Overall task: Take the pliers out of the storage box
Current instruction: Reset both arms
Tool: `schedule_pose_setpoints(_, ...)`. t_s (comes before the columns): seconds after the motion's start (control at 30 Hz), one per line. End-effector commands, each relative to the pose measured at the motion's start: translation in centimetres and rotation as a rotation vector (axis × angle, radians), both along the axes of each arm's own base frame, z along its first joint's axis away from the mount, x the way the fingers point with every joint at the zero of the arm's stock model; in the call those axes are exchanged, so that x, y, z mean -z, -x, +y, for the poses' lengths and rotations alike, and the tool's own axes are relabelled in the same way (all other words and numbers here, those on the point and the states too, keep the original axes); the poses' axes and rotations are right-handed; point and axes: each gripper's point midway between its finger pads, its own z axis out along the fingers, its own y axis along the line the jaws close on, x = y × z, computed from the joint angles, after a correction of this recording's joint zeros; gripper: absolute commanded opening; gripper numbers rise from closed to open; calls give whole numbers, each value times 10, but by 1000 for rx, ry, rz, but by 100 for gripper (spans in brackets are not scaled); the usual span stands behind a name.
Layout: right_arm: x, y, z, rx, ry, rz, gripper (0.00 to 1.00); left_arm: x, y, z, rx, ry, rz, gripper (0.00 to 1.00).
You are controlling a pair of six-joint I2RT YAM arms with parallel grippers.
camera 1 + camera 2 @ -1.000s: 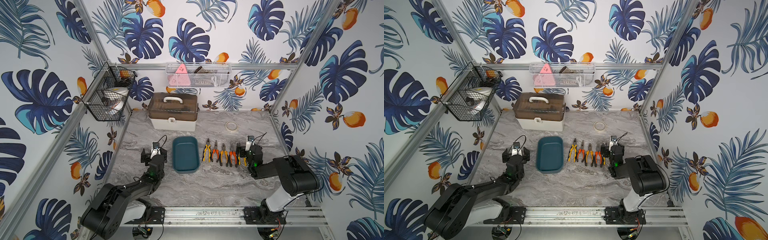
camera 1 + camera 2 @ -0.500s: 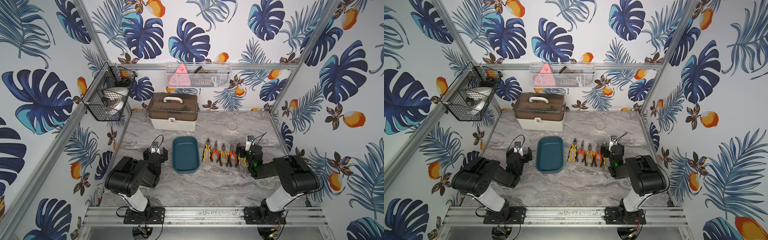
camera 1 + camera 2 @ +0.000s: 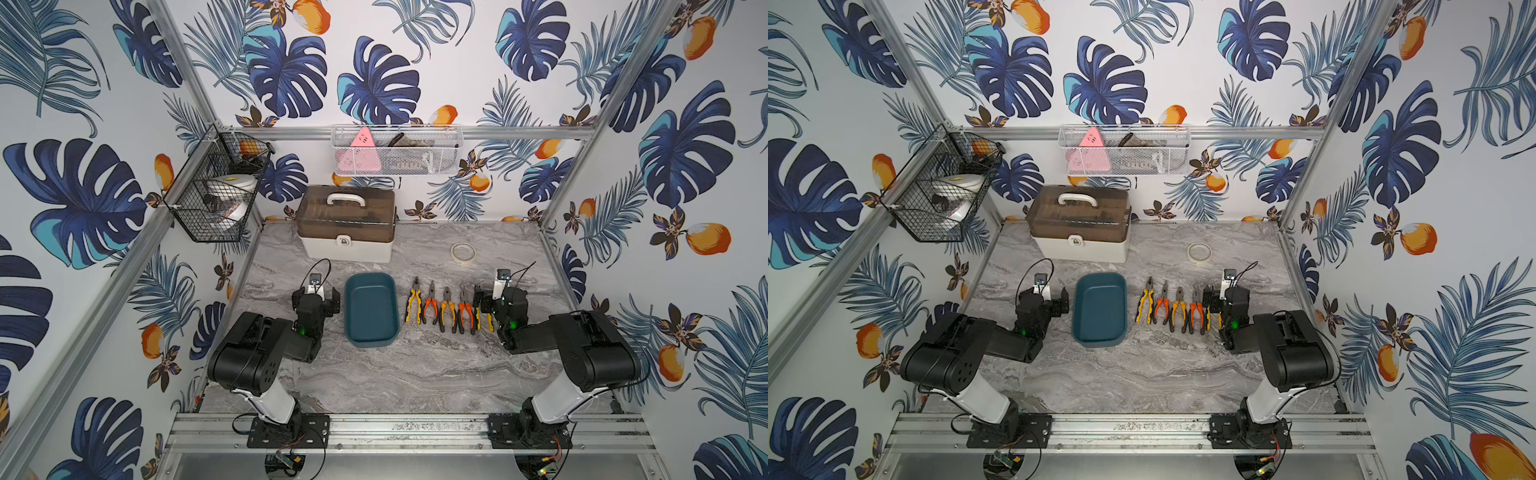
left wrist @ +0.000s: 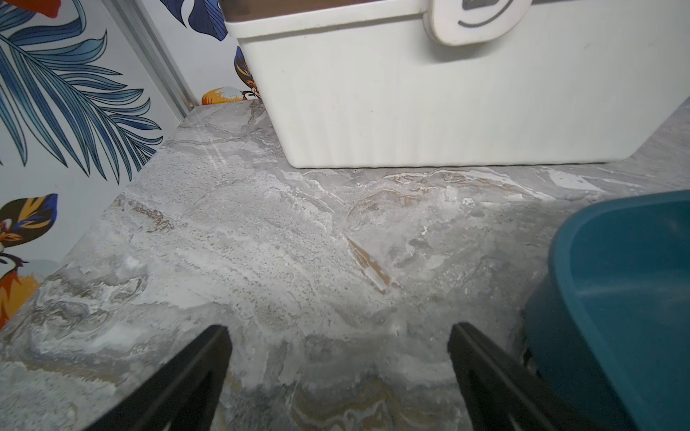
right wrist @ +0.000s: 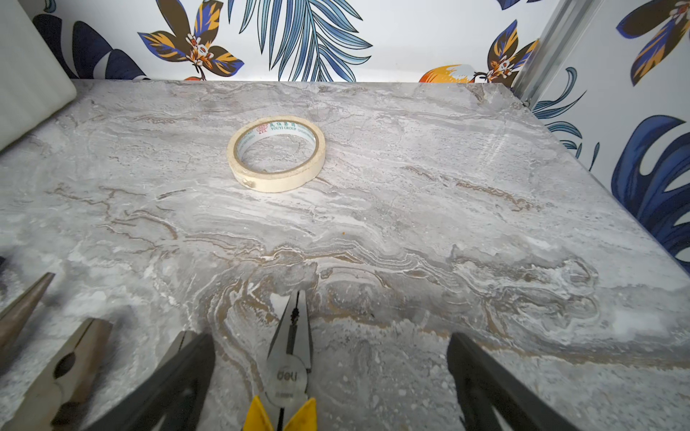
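Left arm point(image 3: 257, 353) has folded back; left gripper point(image 4: 338, 330) beside storage box point(image 3: 371, 309) (empty). Pliers point(image 3: 446, 309) rowed on table point(image 3: 415, 374), right gripper point(image 5: 330, 337) over the end pair. Both claws apart, holding nothing. Looks done.

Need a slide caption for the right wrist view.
Open right gripper poised around yellow-handled pliers lying on marble table, tape roll beyond.

count from here: 5 pliers point(image 3: 446, 296), 1 teal storage box point(image 3: 371, 332), 1 white case point(image 3: 347, 245), 1 tape roll point(image 5: 276, 183), 2 wall baskets: black wire basket point(image 3: 216, 203), white mesh basket point(image 3: 397, 162). 2 arms: left arm point(image 3: 257, 357), right arm point(image 3: 590, 353).
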Motion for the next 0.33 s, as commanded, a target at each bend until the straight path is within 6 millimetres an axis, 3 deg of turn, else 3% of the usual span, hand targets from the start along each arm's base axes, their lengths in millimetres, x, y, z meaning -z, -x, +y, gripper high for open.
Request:
schedule_pose_setpoints(0.0, -2, 0, 6, -33, -6, -7, 100, -5, -2, 0, -3, 15, -20, 99)
schedule_pose_setpoints(0.3, -1, -2, 1, -30, -28, 6, 100, -5, -2, 0, -1, 15, -18, 99)
